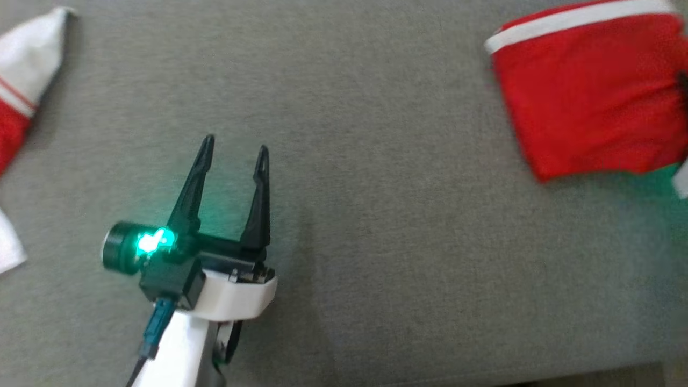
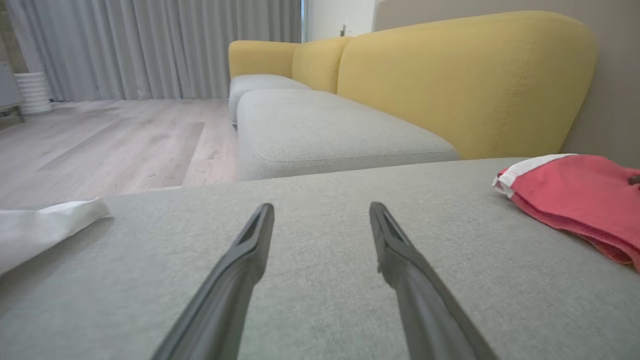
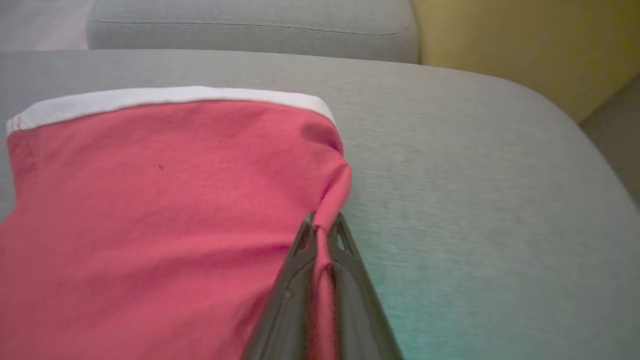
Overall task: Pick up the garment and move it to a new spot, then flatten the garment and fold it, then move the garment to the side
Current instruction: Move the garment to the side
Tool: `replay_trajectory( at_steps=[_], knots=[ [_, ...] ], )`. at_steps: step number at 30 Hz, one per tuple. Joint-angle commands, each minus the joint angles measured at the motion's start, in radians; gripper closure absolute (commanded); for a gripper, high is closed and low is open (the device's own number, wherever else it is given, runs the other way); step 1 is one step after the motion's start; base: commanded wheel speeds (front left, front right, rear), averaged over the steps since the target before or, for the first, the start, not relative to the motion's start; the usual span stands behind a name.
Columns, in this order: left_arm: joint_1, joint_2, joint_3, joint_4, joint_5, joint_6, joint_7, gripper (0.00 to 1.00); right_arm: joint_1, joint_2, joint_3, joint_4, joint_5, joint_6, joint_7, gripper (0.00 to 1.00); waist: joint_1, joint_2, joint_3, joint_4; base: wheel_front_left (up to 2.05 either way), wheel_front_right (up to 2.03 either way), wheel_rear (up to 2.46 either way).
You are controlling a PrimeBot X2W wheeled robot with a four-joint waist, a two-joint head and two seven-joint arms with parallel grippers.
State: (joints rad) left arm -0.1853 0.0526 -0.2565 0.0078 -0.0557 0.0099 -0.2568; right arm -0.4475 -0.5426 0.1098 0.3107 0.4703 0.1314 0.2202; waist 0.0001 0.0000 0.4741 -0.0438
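Note:
The garment (image 1: 591, 91) is red with a white band and lies folded at the far right of the grey cushion. In the right wrist view my right gripper (image 3: 322, 227) is shut on a pinch of the garment's (image 3: 160, 210) right edge, red cloth squeezed between the two dark fingers. The left wrist view shows the garment (image 2: 580, 197) off to the right. My left gripper (image 1: 234, 153) hovers open over bare cushion at the lower left, well apart from the garment, nothing between its fingers (image 2: 250, 245).
Another red and white cloth (image 1: 24, 86) lies at the left edge of the grey cushion (image 1: 376, 188); it shows white in the left wrist view (image 2: 45, 225). Beyond are a yellow sofa (image 2: 450, 75), wooden floor (image 2: 110, 140) and curtains. The cushion's front edge runs along the bottom.

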Motion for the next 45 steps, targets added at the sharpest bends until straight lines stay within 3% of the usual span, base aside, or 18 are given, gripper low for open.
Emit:
replay_trajectory(
  at_steps=[1,7,14,26,29,30,31,37,40,45],
  knots=[
    [-0.028,0.006,0.026,-0.034,0.014,-0.013,-0.005,0.0,-0.01,-0.062,-0.03,-0.044,0.016,-0.001,-0.008,1.0,-0.0001,0.0,0.072,-0.061,0.0,0.0,0.0],
    [-0.083,0.01,0.019,-0.042,0.027,-0.037,-0.005,0.0,-0.007,-0.141,-0.139,-0.073,0.024,-0.001,-0.017,1.0,-0.0001,0.0,0.158,-0.104,0.0,0.0,0.0],
    [-0.135,0.013,0.007,-0.042,0.042,-0.05,-0.005,0.0,0.002,-0.178,-0.21,-0.114,0.009,-0.001,-0.029,1.0,-0.0001,0.0,0.231,-0.112,0.0,0.0,0.0],
    [-0.177,0.006,-0.008,-0.033,0.016,-0.057,-0.005,0.0,0.074,-0.118,-0.457,-0.216,-0.262,-0.001,-0.001,1.0,-0.0001,0.0,0.285,-0.073,0.0,0.0,0.0],
    [-0.18,0.004,-0.008,-0.032,0.009,-0.053,-0.005,0.0,0.087,-0.089,-0.501,-0.238,-0.341,-0.001,0.018,0.73,-0.0001,0.0,0.28,-0.064,0.0,0.0,0.0],
    [-0.18,0.003,-0.009,-0.03,0.008,-0.053,-0.005,0.0,0.089,-0.076,-0.516,-0.243,-0.366,-0.001,0.025,0.5,-0.0001,0.0,0.277,-0.061,0.0,0.0,0.0],
    [-0.18,0.003,-0.009,-0.029,0.006,-0.052,-0.005,0.0,0.09,-0.063,-0.529,-0.251,-0.391,-0.001,0.028,0.0,-0.0001,0.0,0.274,-0.058,0.0,0.0,0.0],
    [-0.172,0.001,-0.005,-0.022,0.003,-0.043,-0.005,0.0,0.1,0.02,-0.531,-0.312,-0.534,-0.001,-0.017,0.0,-0.0001,0.0,0.225,-0.047,0.0,0.0,0.0],
    [-0.153,0.0,-0.001,-0.018,0.005,-0.032,-0.005,0.0,0.1,0.092,-0.5,-0.329,-0.583,-0.001,-0.074,0.0,-0.0001,0.0,0.17,-0.044,0.0,0.0,0.0],
    [-0.099,-0.001,0.017,-0.003,-0.008,-0.01,-0.005,0.0,0.12,0.231,-0.371,-0.28,-0.552,-0.001,-0.206,0.0,-0.0001,0.0,0.042,-0.036,0.0,0.0,0.0]
  ],
)
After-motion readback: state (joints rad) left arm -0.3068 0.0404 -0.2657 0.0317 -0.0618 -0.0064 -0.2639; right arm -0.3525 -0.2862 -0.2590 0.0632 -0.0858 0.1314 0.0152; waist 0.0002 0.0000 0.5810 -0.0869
